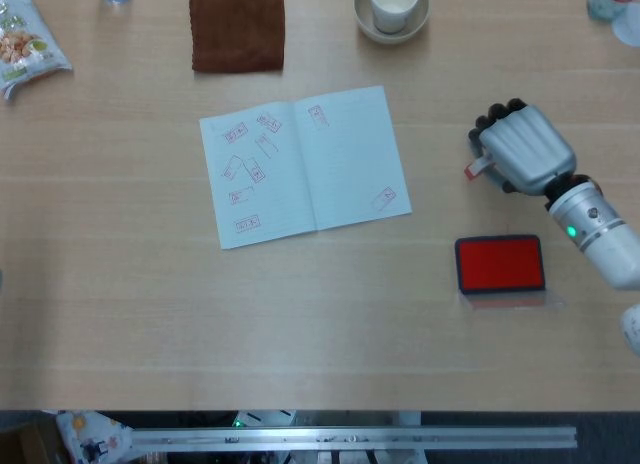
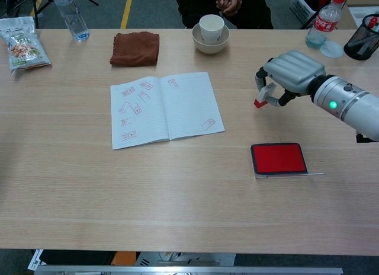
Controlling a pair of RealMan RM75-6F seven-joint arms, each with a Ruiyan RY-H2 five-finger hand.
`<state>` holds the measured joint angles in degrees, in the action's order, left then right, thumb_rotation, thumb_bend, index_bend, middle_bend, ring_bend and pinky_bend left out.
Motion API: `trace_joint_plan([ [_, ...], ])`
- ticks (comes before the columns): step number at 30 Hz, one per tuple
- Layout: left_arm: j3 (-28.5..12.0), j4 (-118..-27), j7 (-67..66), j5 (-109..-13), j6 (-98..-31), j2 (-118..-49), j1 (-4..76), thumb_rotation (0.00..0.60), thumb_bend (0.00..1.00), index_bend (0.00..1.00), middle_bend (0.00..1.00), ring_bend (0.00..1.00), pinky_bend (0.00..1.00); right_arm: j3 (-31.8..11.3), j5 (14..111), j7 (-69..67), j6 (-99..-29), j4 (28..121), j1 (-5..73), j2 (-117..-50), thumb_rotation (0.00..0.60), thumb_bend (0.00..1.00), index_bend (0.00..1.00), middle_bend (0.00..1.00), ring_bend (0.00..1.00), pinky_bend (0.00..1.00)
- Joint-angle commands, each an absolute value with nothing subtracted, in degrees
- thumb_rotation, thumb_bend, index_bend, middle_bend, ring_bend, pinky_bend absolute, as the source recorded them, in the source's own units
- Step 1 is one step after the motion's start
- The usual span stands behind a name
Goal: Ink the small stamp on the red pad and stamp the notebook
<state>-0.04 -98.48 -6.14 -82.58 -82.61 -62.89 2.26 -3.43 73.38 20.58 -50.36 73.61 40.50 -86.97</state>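
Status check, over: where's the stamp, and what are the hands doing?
Right hand holds small stamp above table, right of notebook. Left hand not in view. Red pad uncovered, nothing blocking.

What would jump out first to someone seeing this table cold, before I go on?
Probably the right hand, raised over the table's right side and pinching the small stamp above the red pad. Next, the open notebook at centre, with red stamp marks scattered on its left page and one near the right page's lower corner.
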Motion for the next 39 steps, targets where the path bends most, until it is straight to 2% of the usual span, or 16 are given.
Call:
trace_joint_plan([
  [1, 0.1, -98.4, -6.3, -82.7, -82.4, -63.1, 2.4, 0.6, 0.32, 0.2, 0.13, 0.15, 0.1, -3.0, 73.1, 20.5, -49.8, 72.5, 40.2, -87.3, 0.6, 0.39, 0.65, 0.45, 0.3, 0.32],
  [18, 0.2, -97.9, -6.2, -81.9, -81.7, -63.5, 2.5, 0.6, 0.32, 0.2, 0.12, 0.15, 0.1, -3.0, 72.7, 18.7, -46.9, 62.3, 40.6, -93.6, 0.6, 0.37, 0.63, 0.43, 0.28, 0.33],
  [39, 0.3, -97.6, -6.2, -82.0, -81.5, -63.7, 2.6, 0.6, 0.33, 0.2, 0.13, 0.15, 0.1, -3.6, 73.8, 17.0, -47.2, 60.1, 40.1, -94.8, 0.6, 0.33, 0.51, 0.38, 0.25, 0.32],
])
